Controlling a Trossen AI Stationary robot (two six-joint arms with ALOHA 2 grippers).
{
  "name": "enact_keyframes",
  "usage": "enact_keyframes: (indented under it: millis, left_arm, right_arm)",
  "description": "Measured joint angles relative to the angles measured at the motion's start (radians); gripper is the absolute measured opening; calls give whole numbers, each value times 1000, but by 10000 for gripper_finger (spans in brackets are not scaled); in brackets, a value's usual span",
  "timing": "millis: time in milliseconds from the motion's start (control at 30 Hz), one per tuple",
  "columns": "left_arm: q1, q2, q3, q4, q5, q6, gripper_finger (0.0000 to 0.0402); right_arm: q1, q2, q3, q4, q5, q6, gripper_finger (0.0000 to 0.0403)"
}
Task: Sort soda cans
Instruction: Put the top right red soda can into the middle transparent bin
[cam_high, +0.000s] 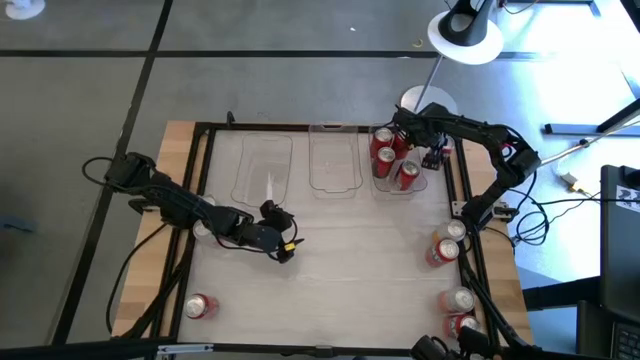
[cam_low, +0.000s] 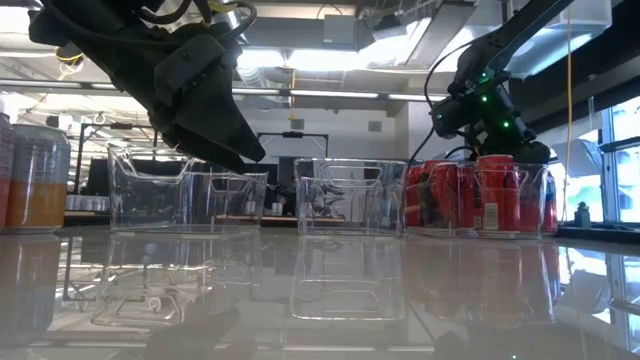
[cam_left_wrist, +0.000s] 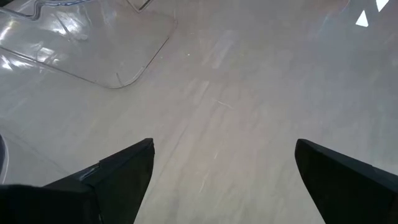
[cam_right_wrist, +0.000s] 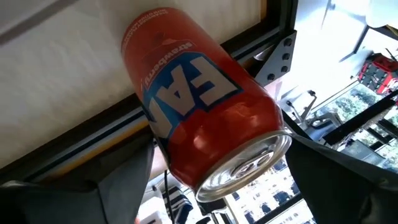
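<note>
Right claw (cam_right_wrist: 217, 180): open around red can (cam_right_wrist: 199, 106) | just right of right bin (cam_high: 385, 185)

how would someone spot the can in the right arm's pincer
Find the three clear bins along the table's far edge; the rightmost bin holds red cans. Just right of it, the right pincer has a red can between its fingers: still standing on the table, its silver top showing.

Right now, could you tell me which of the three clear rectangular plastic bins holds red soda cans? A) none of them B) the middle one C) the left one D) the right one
D: the red soda cans stand in the right clear plastic bin, just left of the right gripper; the other two bins hold none.
</note>
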Motion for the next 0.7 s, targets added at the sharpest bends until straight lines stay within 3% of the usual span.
enact_keyframes:
  millis: [367, 700]
  left_arm:
    - [0, 0, 0, 0, 0, -6, 372]
    - [0, 0, 0, 0, 0, -6, 372]
  right_arm:
    - [-1, 0, -2, -29, -124, 2, 356]
    - [-1, 1, -3, -37, -138, 2, 356]
